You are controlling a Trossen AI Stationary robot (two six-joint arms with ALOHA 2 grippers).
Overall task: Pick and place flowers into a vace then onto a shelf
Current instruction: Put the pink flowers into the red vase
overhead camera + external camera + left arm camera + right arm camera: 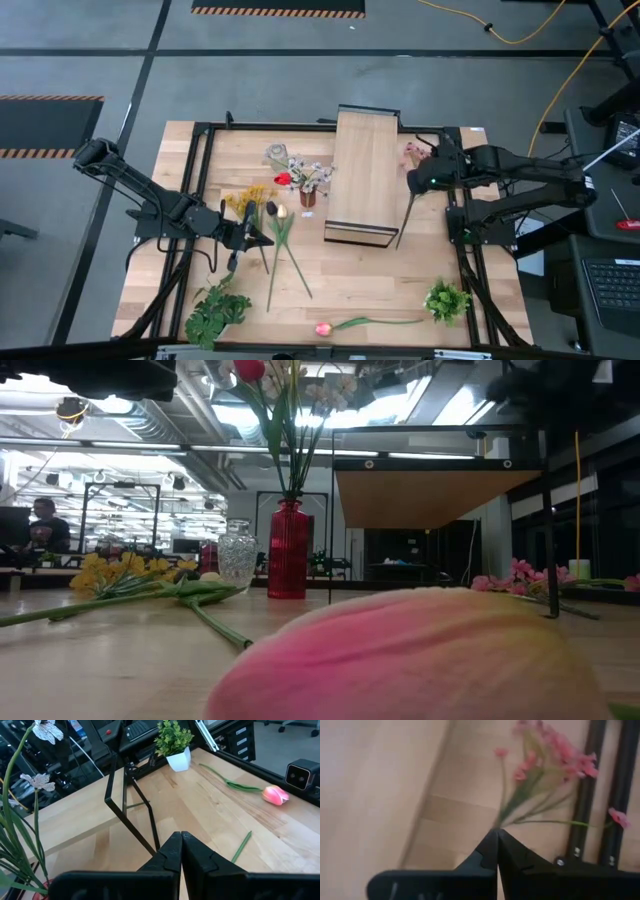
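A pink tulip with a long green stem (335, 326) lies nearest on the table; yellow daisies (250, 200) lie by the left gripper (262, 238), fingers pressed together, empty. Beyond, the small clear glass vase (277, 155) stands empty beside the raised light-wood shelf (365, 170). The right gripper (412, 183), fingers together, is empty above a pink blossom spray (545, 765). Most work remains.

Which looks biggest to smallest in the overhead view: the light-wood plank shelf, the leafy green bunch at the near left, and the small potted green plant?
1. Light-wood plank shelf
2. Leafy green bunch
3. Small potted green plant
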